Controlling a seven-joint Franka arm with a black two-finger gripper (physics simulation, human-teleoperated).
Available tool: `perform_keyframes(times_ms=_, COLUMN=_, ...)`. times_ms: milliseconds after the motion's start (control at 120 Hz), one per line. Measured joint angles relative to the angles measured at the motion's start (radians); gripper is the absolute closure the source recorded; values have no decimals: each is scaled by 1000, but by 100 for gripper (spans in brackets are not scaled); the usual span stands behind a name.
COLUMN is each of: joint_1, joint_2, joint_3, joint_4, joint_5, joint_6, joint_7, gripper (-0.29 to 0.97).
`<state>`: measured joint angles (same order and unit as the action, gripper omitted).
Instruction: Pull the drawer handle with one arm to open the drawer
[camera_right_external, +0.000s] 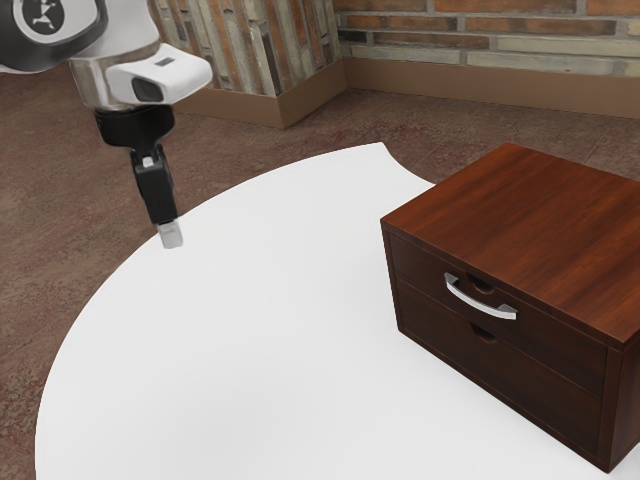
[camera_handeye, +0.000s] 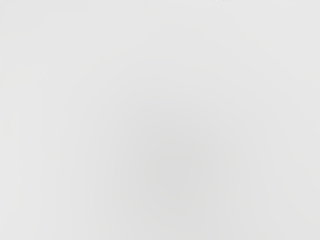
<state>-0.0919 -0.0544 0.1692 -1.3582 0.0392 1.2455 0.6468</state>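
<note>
A dark wooden cabinet (camera_right_external: 530, 290) stands on the white table (camera_right_external: 260, 350) at the exterior view's right. Its front carries two drawers, one above the other. The upper drawer (camera_right_external: 500, 310) has a curved silver handle (camera_right_external: 480, 297) and sits flush with the cabinet front, shut. My gripper (camera_right_external: 172, 238) hangs pointing down over the table's far left part, well away from the cabinet and holding nothing. In the wrist view, bare white tabletop (camera_handeye: 160, 120) lies under my hand.
The lower drawer (camera_right_external: 500, 370) is also flush, with a small recess (camera_right_external: 484, 333) near its top. Brown floor and a brick wall (camera_right_external: 480, 40) lie beyond the table. The round table's edge curves along the exterior view's left, near my gripper.
</note>
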Motion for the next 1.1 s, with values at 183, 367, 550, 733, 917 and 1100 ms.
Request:
perform_keyframes(times_ms=183, joint_1=19, joint_2=2, joint_3=-4, joint_4=0, joint_5=-8, joint_6=30, joint_7=67, gripper=0)
perform_keyframes(times_ms=367, joint_1=21, joint_2=6, joint_3=-41, joint_4=-9, joint_5=-38, joint_6=44, joint_7=146, gripper=0)
perform_keyframes(times_ms=550, joint_1=-45, joint_2=-6, joint_3=-122, joint_4=-70, joint_5=-3, joint_6=105, joint_7=256, gripper=0)
perform_keyframes(times_ms=733, joint_1=-46, joint_2=8, joint_3=-148, joint_4=-177, joint_5=-5, joint_6=312, joint_7=406, gripper=0)
perform_keyframes(times_ms=917, joint_1=-31, joint_2=-7, joint_3=-179, joint_4=-224, joint_5=-35, joint_6=478, joint_7=526, gripper=0)
perform_keyframes(times_ms=1100, joint_1=-99, joint_2=5, joint_3=-181, joint_4=-244, joint_5=-45, joint_6=592, joint_7=623, gripper=0)
